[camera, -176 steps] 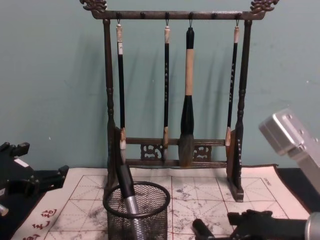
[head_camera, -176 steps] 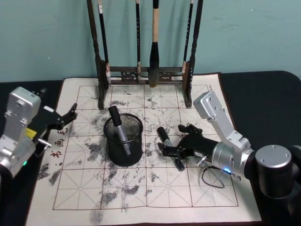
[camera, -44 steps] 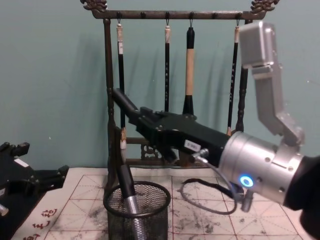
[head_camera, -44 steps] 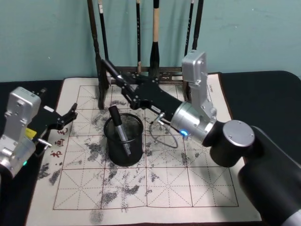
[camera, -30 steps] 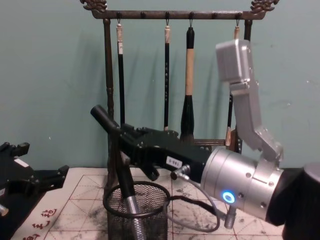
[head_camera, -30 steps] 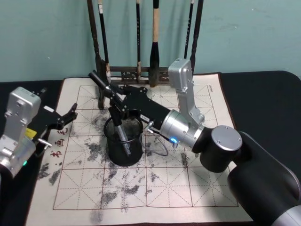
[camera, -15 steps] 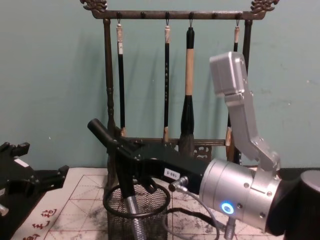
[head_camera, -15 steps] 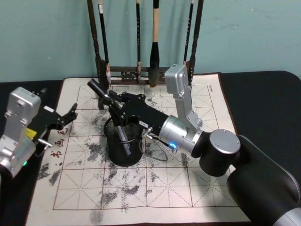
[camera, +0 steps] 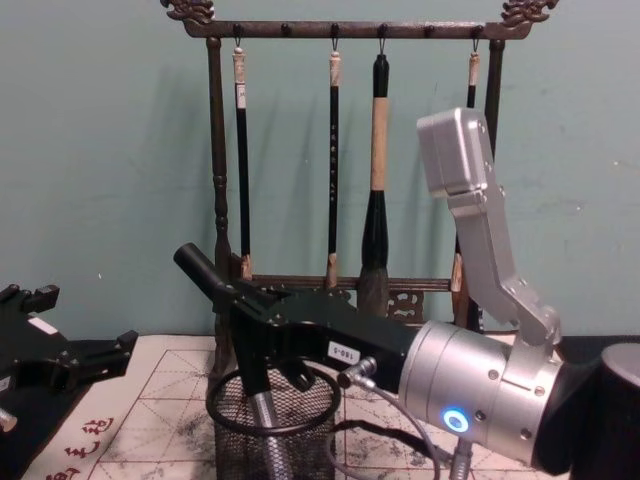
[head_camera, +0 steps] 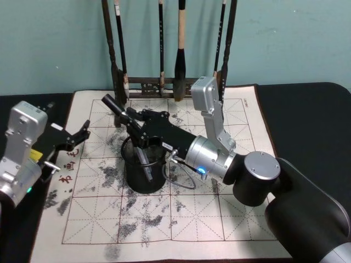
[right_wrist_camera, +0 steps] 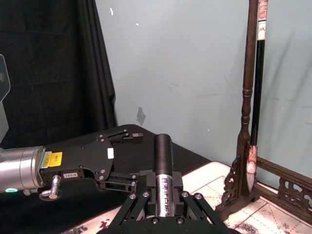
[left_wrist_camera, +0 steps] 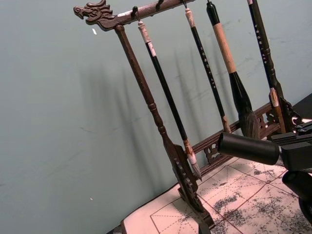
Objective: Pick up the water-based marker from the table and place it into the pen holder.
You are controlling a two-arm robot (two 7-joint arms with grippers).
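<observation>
Teal wall behind; black table (head_camera: 307, 109) carrying a cream practice mat (head_camera: 219, 219) ruled in red squares and blotched with ink. Right hand (head_camera: 134, 129) is reaching in from the right and hovering over the pen holder (head_camera: 145, 164), fingers clamped on the marker (head_camera: 116, 108). Marker, black-capped, is lying on a slant: its upper end is pointing up and away toward the robot's left, its lower end is disappearing behind the hand at about the cup's rim, so I cannot tell whether the tip is already inside. In the chest view the marker (camera: 200, 272) is sitting just above the rim of the pen holder (camera: 274, 420). The move ahead seems to turn on this tilt: the long axis is needing to point down through the cup's mouth before the fingers are letting go. Pen holder is already housing one pen (camera: 262, 405), silver-barrelled, leaning against the mesh; free room remains beside it. Left hand (head_camera: 74, 139) is waiting well apart at the mat's left edge, fingers spread, holding nothing. Brush rack (camera: 345, 200) is standing behind the cup with four brushes hanging.
</observation>
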